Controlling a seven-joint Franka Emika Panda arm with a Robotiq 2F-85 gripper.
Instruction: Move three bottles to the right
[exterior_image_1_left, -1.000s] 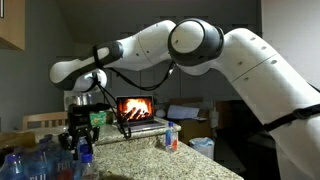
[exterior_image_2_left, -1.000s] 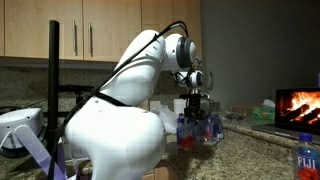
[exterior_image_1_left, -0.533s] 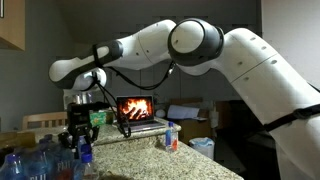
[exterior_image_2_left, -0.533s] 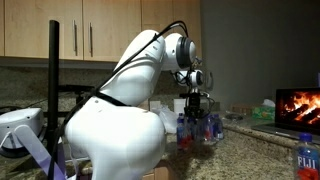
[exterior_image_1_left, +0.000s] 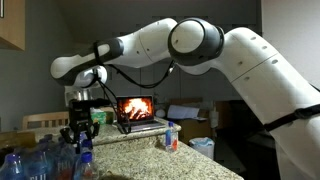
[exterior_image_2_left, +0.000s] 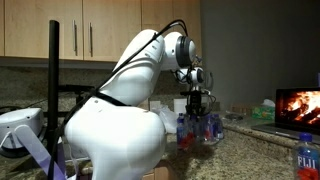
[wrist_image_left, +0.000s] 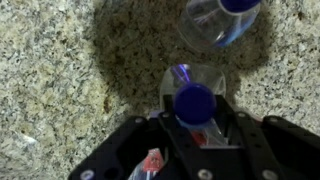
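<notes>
Bottle cluster at the lower left edge is being cut off and overlapping, so no count is possible. In the wrist view, speckled tabletop is filling the left. The fingers are gripping one bottle from both sides, its blue cap facing the camera and its base hidden; contact with the tabletop cannot be told. A second bottle is sitting just beyond, cropped by the top edge. Two are countable here. The arm is arching in from the right, wrist pointing down. One laptop is glowing behind. One Fiji bottle is showing half cut off.
</notes>
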